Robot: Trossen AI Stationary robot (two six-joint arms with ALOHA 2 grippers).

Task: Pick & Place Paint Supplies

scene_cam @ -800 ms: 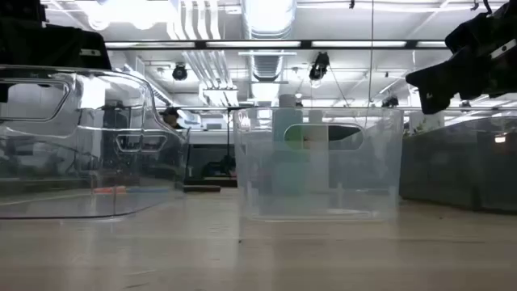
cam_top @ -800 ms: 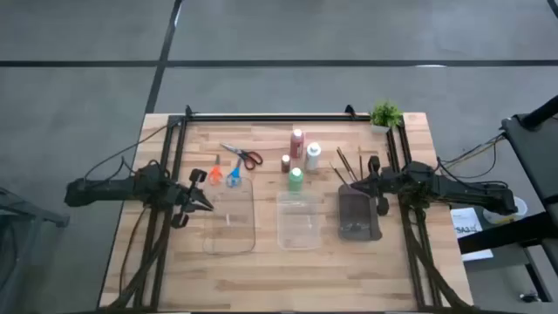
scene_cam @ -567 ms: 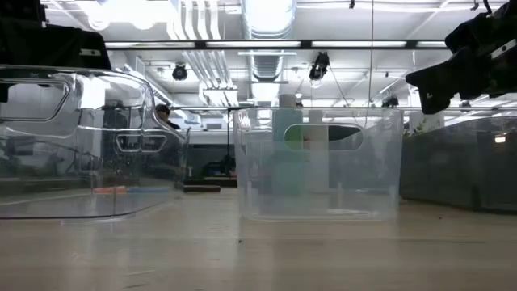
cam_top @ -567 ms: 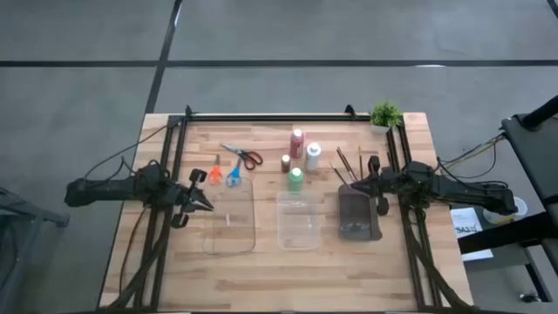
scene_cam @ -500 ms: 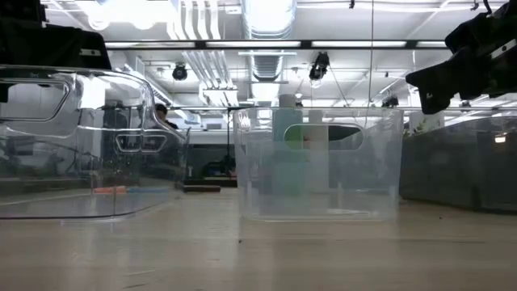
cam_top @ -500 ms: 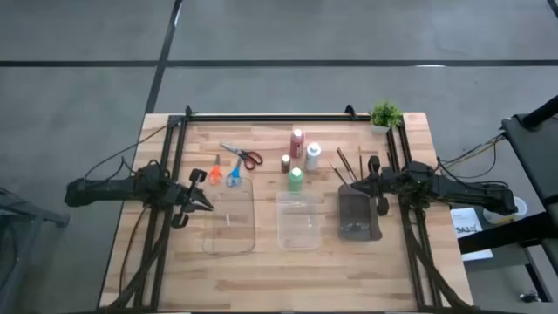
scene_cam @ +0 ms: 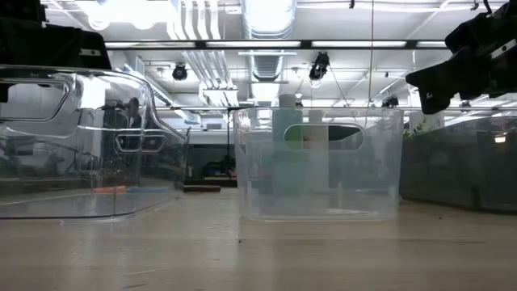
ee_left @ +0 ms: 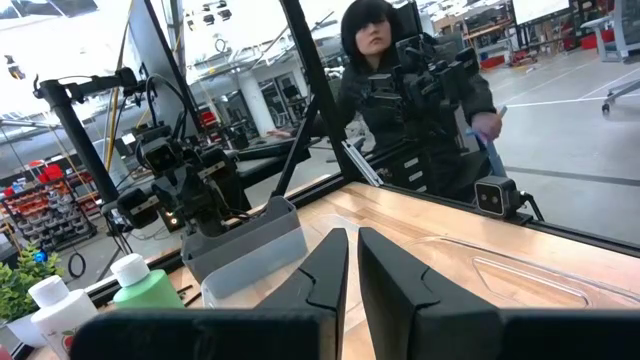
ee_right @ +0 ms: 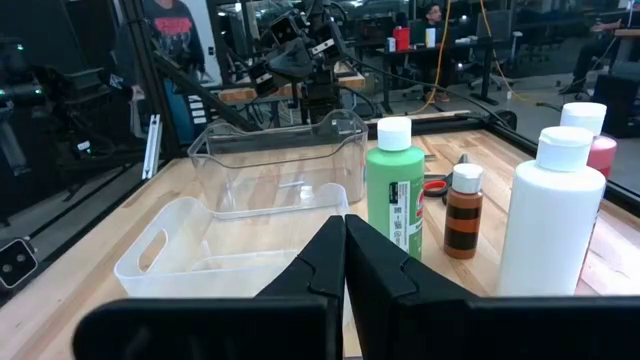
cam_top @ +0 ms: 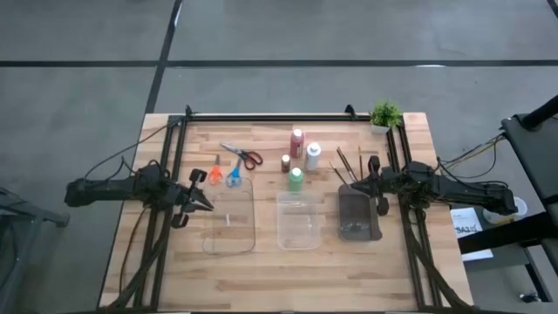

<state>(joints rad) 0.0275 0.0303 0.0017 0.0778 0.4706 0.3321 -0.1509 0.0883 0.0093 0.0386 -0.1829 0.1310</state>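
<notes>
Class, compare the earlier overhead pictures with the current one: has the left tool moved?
No. The left tool sits at the same spot beside the clear tray's left edge.

The robot has two slim, matte black jointed arms, the left arm (cam_top: 113, 189) and the right arm (cam_top: 453, 187), trailing thin black cables. Each ends in two dark, tapered, angular fingers (ee_left: 325, 270).

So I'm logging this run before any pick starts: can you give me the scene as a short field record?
left gripper: shut, by the wide clear tray
right gripper: shut, above the grey tray
bottles: red, white, brown, green, all on the table
scissors: on the table
brushes: on the table
trays: no supplies visible inside
</notes>
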